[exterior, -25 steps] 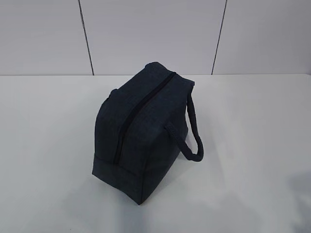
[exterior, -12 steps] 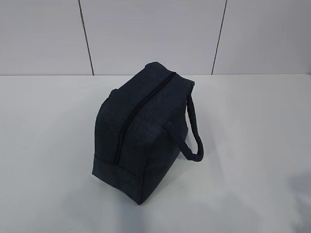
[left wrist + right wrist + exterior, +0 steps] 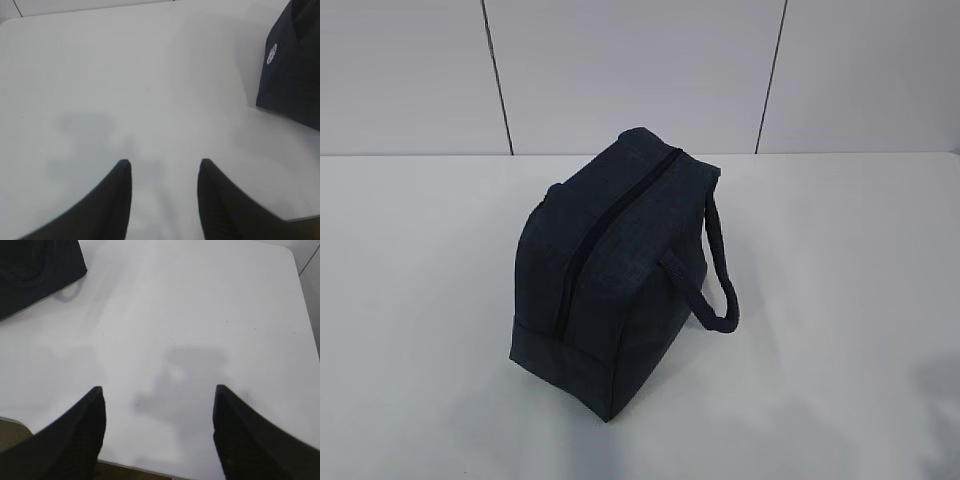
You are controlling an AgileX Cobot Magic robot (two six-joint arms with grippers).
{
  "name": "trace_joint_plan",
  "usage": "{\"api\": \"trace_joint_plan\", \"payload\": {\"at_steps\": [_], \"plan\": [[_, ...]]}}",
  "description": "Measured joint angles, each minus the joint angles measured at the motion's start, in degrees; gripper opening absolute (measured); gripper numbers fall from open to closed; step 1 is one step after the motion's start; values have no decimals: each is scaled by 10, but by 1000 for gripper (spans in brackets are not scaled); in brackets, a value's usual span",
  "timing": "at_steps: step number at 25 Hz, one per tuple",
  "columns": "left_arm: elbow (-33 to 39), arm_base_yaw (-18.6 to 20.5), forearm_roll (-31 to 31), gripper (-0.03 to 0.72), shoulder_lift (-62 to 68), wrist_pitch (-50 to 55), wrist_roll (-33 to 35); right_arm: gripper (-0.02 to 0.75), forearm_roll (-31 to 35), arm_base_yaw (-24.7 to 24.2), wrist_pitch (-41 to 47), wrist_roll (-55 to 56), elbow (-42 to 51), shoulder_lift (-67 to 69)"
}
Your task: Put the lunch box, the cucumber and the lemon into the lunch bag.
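On the white counter [image 3: 840, 300] the lunch bag [image 3: 610, 270] stands zipped shut, with no box, cucumber or lemon in view. Both pincers hover empty, the left pincer [image 3: 164, 172] half open, the right pincer [image 3: 157, 400] wider. Probably nothing remains but to stay clear of the strap handle [image 3: 720, 290]
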Motion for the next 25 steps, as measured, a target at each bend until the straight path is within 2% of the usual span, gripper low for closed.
{"api": "trace_joint_plan", "payload": {"at_steps": [25], "plan": [[0,0,0,316,0,0,0,510,0,0,0,1,0,0]]}}
